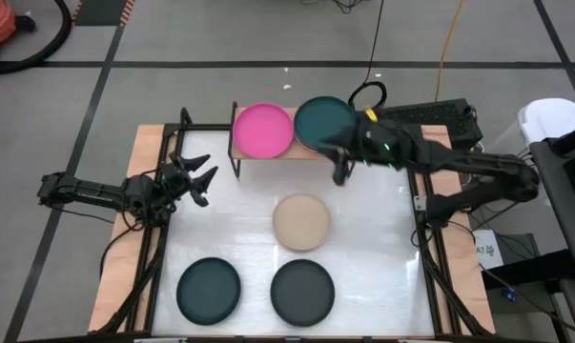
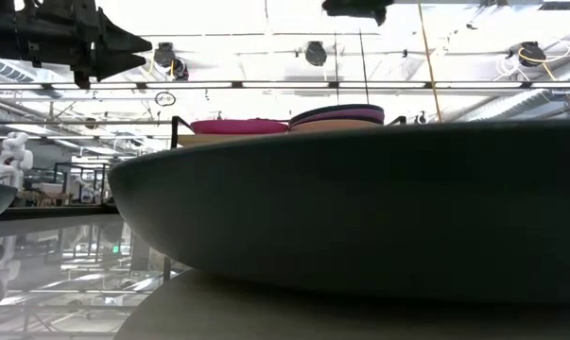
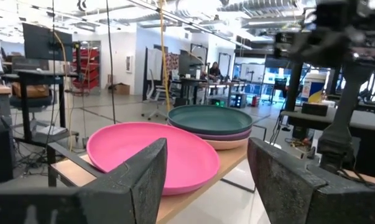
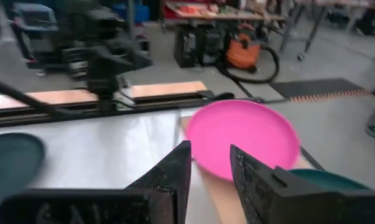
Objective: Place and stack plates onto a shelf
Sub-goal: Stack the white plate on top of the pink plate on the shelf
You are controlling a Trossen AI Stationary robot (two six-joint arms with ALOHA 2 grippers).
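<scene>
The light-wood shelf (image 1: 240, 152) stands at the table's far edge. On it lie a magenta plate (image 1: 263, 131) and, to its right, a stack topped by a teal plate (image 1: 323, 121); in the left wrist view this teal plate (image 3: 209, 117) rests on a purple and a beige one. A beige plate (image 1: 301, 221), a teal plate (image 1: 209, 290) and a dark grey plate (image 1: 302, 292) lie flat on the table. My right gripper (image 1: 340, 170) hovers open just in front of the stack, holding nothing. My left gripper (image 1: 199, 177) hangs open over the table's left side.
The shelf's black legs (image 1: 235, 164) stand on the white tabletop (image 1: 239, 224). Black frame rails run along the table's left (image 1: 154, 248) and right (image 1: 425, 248) sides. In the low view the dark grey plate (image 2: 360, 208) fills the foreground. Bare tabletop lies between the shelf and the beige plate.
</scene>
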